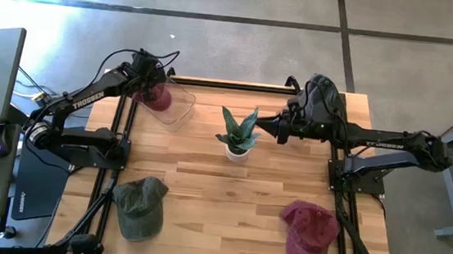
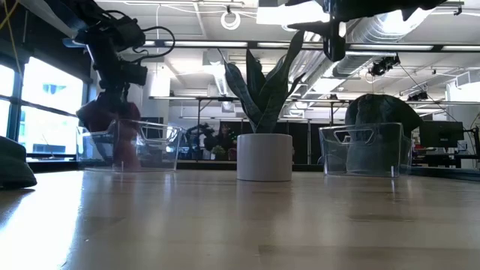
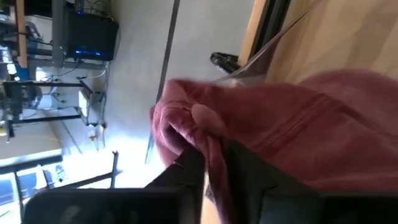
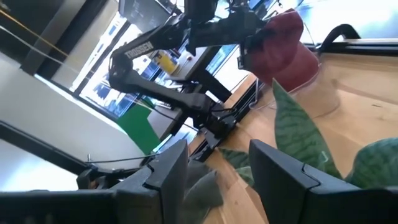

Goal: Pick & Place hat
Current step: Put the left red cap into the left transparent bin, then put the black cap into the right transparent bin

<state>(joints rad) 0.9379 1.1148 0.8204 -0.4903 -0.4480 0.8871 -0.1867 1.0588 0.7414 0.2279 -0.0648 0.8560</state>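
My left gripper (image 1: 149, 86) is over the clear bin (image 1: 171, 106) at the table's far left, shut on a maroon hat (image 1: 157, 98) that hangs into the bin (image 2: 131, 146). A second maroon hat (image 1: 311, 233) lies flat near the right front, and a green hat (image 1: 139, 206) near the left front. A dark hat (image 1: 323, 93) sits in the far right clear bin (image 2: 367, 150). My right gripper (image 1: 261, 124) hovers open and empty just right of the potted plant (image 1: 238, 133), pointing left. My left gripper pinches a bunched fold of the maroon hat's cloth (image 3: 214, 140) between its two fingers (image 3: 186, 165), coming from above. The hat hangs below the fingers (image 2: 112, 120), inside the bin's walls; whether it touches the bin floor I cannot tell.
The potted plant in a white pot (image 2: 264, 156) stands at the table's middle far side, between the two bins. Bare wood (image 1: 228, 201) lies between the green hat and the front maroon hat. Black frame rails (image 1: 344, 195) run along both table sides.
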